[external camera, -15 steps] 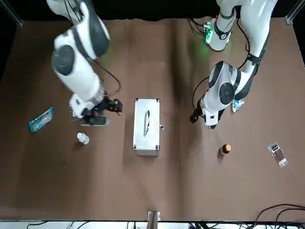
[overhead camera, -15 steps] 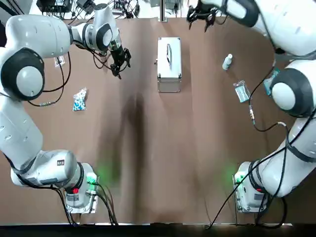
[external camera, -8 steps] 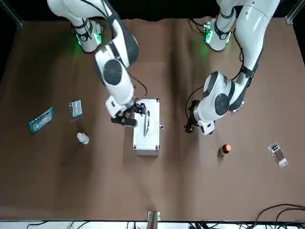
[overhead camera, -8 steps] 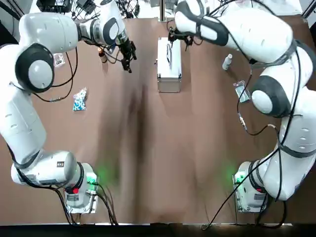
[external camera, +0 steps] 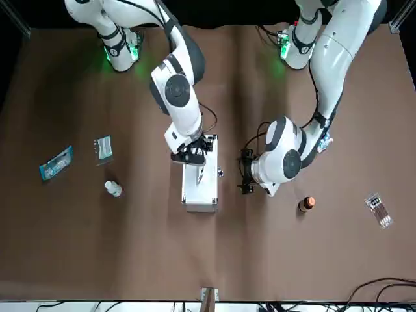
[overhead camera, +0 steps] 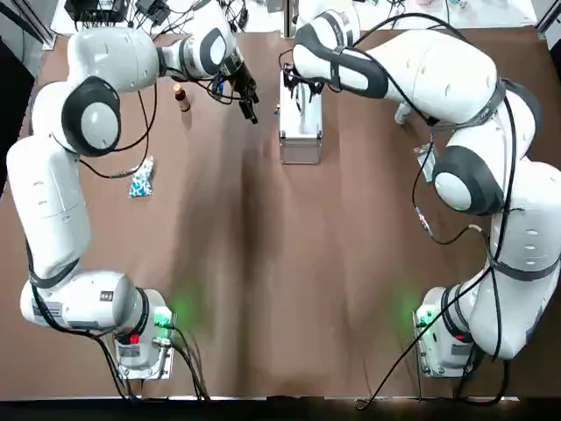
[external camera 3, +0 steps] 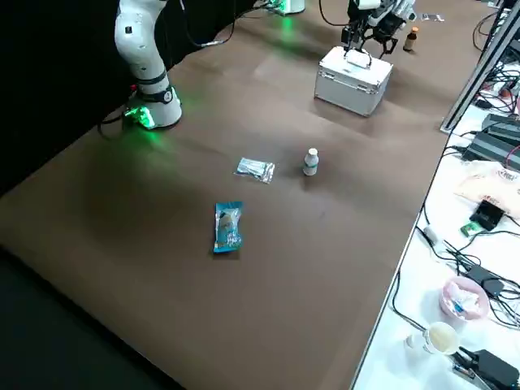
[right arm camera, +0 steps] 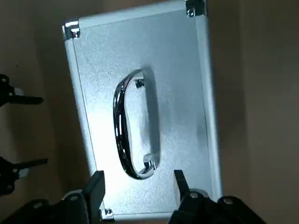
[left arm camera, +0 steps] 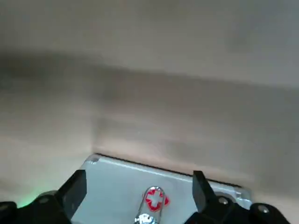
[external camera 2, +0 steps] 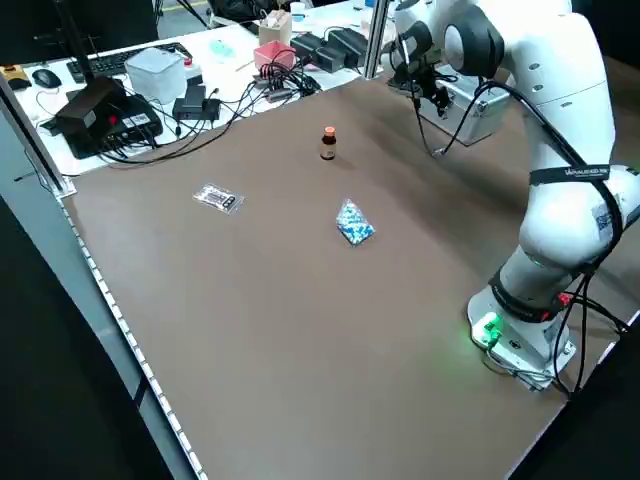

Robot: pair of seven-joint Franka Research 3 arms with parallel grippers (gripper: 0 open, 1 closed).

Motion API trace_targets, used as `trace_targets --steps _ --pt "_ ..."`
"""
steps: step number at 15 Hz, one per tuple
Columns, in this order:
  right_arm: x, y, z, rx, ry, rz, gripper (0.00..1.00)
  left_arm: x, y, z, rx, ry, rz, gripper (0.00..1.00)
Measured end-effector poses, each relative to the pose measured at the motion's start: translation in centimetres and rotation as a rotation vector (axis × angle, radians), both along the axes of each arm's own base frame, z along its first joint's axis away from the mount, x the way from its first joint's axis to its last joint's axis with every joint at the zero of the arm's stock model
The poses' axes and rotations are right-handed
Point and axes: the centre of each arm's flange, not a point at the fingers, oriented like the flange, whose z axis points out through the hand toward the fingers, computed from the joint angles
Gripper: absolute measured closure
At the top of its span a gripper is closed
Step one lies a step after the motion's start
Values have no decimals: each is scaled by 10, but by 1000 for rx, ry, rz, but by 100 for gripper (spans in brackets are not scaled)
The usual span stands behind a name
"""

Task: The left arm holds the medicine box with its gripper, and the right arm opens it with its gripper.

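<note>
Medicine box [external camera: 201, 190], left gripper [external camera: 246, 177] off its left edge, right gripper [external camera: 196, 156] above.

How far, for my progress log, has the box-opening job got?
Nothing is done: the silver metal medicine case is closed. In hand: the open left pincer is beside it, not gripping; the open right pincer hovers over its lid. Left: holding, opening.

Both arms stretched far forward, left gripper [external camera: 245, 171] held low, fingers spread wide, angled toward the right gripper [external camera: 195, 155], which points straight down with fingers parted, the two grippers near but apart
</note>
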Motion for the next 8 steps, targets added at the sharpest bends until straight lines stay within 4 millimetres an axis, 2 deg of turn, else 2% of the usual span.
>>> trace_targets --steps 2,8 --pt "-3 6 -3 -2 2 1 37 -6 -13 1 2 15 24 0" --pt "1 9 -10 -6 0 -5 37 -15 -47 10 -13 -16 30 0"
